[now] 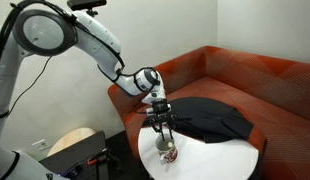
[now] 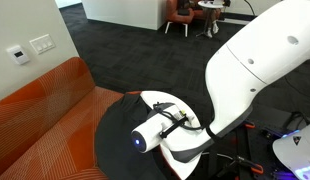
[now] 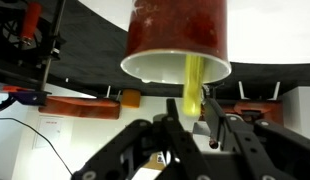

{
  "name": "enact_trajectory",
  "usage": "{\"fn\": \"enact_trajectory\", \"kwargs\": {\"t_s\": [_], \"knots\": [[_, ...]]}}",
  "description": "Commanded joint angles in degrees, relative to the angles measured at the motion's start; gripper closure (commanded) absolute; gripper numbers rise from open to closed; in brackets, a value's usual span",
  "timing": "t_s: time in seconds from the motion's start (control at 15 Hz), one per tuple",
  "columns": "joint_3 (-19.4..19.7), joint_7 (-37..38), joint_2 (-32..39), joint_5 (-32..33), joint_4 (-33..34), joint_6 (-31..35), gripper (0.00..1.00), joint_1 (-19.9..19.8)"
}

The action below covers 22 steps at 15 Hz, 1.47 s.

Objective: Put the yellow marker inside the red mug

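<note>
The wrist view looks into the red mug (image 3: 175,35), red outside with a white rim, just ahead of the fingers. The yellow marker (image 3: 192,85) runs from between the fingertips up into the mug's mouth. My gripper (image 3: 190,125) is partly open around the marker's near end. In an exterior view the gripper (image 1: 162,133) points down right above the small mug (image 1: 167,153), which stands on the round white table (image 1: 230,160). The marker is too thin to make out there. In the other exterior view the arm (image 2: 255,70) hides the mug and fingers.
A black cloth (image 1: 210,115) lies across the table's far side and onto the orange sofa (image 1: 255,75). The sofa (image 2: 45,110) and table edge (image 2: 158,100) also show in an exterior view. A wooden stool (image 1: 70,140) stands beside the table.
</note>
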<state>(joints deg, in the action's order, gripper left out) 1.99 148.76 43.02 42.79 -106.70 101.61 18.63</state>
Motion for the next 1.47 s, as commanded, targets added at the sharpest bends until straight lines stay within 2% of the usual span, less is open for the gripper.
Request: {"fn": "enact_trajectory", "kwargs": {"t_s": [0.0, 0.13, 0.27, 0.33, 0.67, 1.13, 1.2, 1.4], "knots": [[-1.22, 0.18, -1.51, -0.88, 0.15, -2.9, 0.33, -0.08], [-1.59, 0.69, -3.05, -1.06, -1.03, -3.82, 0.17, 0.32], [-0.17, 0.63, -5.13, -2.09, -2.52, -4.27, 0.02, 2.18], [0.32, 0.64, -6.43, -2.51, -3.37, -4.6, 0.0, 2.9], [5.51, 0.63, -12.11, -5.63, -6.29, -7.65, 0.0, 8.31], [18.58, 0.63, -17.72, -8.96, -10.24, -7.73, 0.0, 18.91], [15.15, 0.02, -14.78, -7.53, -7.65, -7.11, 0.0, 15.46], [17.65, 0.02, -15.92, -8.07, -8.74, -7.11, 0.0, 17.66]]}}
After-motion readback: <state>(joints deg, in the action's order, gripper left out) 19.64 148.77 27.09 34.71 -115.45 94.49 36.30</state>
